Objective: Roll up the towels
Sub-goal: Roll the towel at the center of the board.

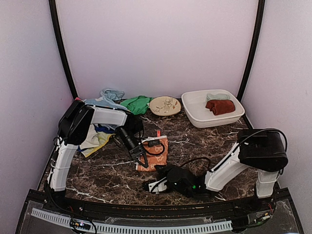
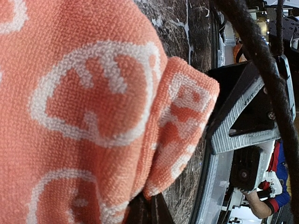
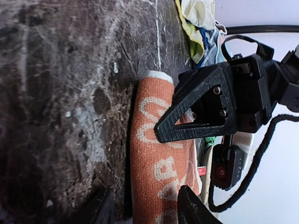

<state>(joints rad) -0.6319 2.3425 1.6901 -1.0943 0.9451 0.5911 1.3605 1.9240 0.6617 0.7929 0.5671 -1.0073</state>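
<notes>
An orange towel with a cream pattern point(image 1: 157, 152) lies on the dark marble table, its near edge folded over into a low roll point(image 3: 154, 163). My left gripper point(image 1: 141, 158) is at the towel's near left edge. In the left wrist view its dark jaws point(image 2: 148, 207) are shut on a fold of the towel point(image 2: 84, 93). My right gripper point(image 1: 155, 185) is low at the towel's near end. It is open, its fingers point(image 3: 145, 210) on either side of the rolled edge. The left gripper's black finger point(image 3: 205, 109) rests on the towel there.
A white tub point(image 1: 195, 113) at the back right holds a dark red rolled towel point(image 1: 219, 107) and a pale one point(image 1: 216, 96). A cream patterned plate point(image 1: 165, 105), a green towel point(image 1: 136, 103) and a light blue one point(image 1: 112, 93) lie at the back. More towels point(image 1: 96, 139) are piled at the left.
</notes>
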